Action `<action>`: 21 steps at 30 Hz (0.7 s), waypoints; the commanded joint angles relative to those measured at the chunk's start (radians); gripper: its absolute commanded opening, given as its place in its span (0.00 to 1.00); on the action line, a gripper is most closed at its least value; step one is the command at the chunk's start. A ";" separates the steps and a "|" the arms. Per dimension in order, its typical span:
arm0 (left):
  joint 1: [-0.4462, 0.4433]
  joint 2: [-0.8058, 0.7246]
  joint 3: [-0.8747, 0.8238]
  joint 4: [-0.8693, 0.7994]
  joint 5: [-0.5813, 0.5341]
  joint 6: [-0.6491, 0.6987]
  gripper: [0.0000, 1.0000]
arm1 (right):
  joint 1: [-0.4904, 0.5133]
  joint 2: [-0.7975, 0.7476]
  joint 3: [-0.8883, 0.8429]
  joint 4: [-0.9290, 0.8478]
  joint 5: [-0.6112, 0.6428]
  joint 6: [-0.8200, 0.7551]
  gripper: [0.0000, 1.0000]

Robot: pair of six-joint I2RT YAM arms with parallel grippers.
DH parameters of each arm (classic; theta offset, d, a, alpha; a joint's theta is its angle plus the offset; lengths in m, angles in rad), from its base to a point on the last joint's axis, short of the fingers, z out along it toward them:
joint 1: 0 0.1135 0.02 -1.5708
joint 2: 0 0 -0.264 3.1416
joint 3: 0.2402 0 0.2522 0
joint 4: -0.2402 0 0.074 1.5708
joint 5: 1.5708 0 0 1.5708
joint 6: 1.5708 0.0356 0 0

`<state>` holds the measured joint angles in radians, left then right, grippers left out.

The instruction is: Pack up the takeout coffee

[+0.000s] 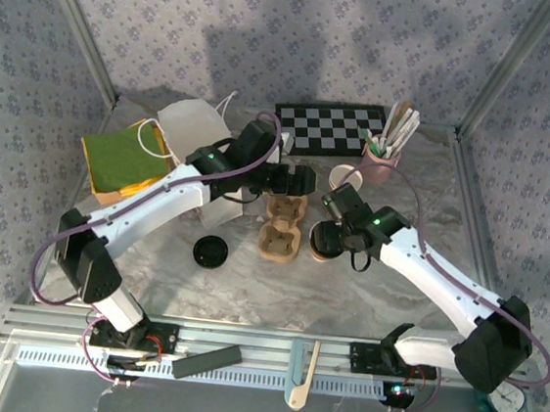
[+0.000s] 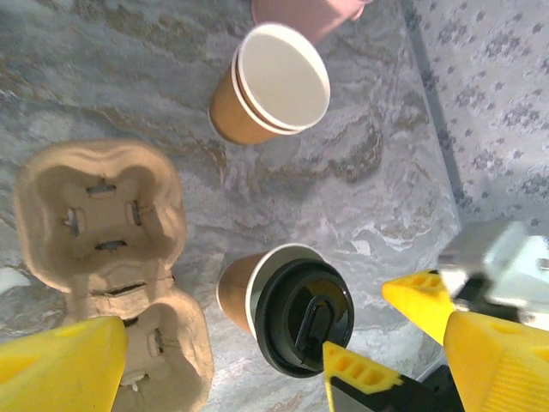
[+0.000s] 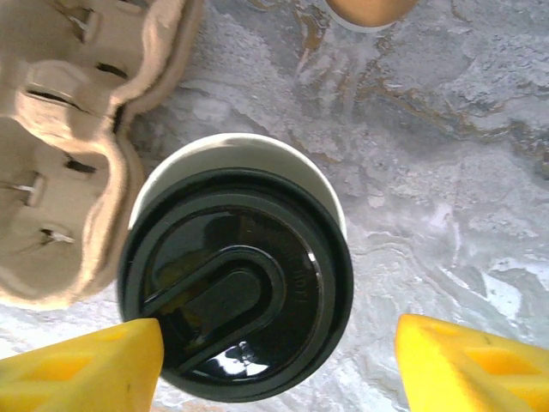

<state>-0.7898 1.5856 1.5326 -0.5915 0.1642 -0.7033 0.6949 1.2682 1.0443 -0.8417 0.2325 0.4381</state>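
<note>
Loose lid: a round black lid (image 1: 210, 251) lies flat on the desk (image 1: 246, 296), left of the cup tray and well apart from both grippers.

Left gripper: the left gripper (image 1: 298, 181) hangs over the far end of the cup tray. In its wrist view its yellow fingers (image 2: 60, 369) stand far apart at the two lower corners. The jaws are wide open; they hold nothing and touch nothing.

Cup tray: the brown pulp cup tray (image 1: 282, 228) lies in the middle of the desk, and the pockets I can see in the wrist views are empty.

Takeout coffee: the takeout coffee (image 3: 236, 292) stands upright on the desk just beside the right edge of the cup tray, not in a pocket. Its black lid is on it.

Right gripper: the right gripper (image 3: 279, 343) is directly above the takeout coffee. Its jaws are open, but not as wide as the lid. The right finger is clearly apart from the cup. The left finger overlaps the lid edge in the picture, and I cannot tell if it touches. The cup is not clamped.

Open cup: a second kraft cup (image 2: 270, 86) without lid stands farther back.

Pink cup: a pink cup (image 1: 382, 164) with wooden stirrers stands just behind the open cup.
</note>
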 commanded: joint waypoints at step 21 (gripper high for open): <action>0.008 -0.039 -0.017 -0.045 -0.032 0.006 0.97 | 0.038 0.075 0.033 0.004 0.014 -0.007 0.82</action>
<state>-0.7868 1.5646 1.5192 -0.6281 0.1375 -0.7036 0.7319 1.3407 1.0801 -0.8368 0.2466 0.4248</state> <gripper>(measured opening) 0.971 0.824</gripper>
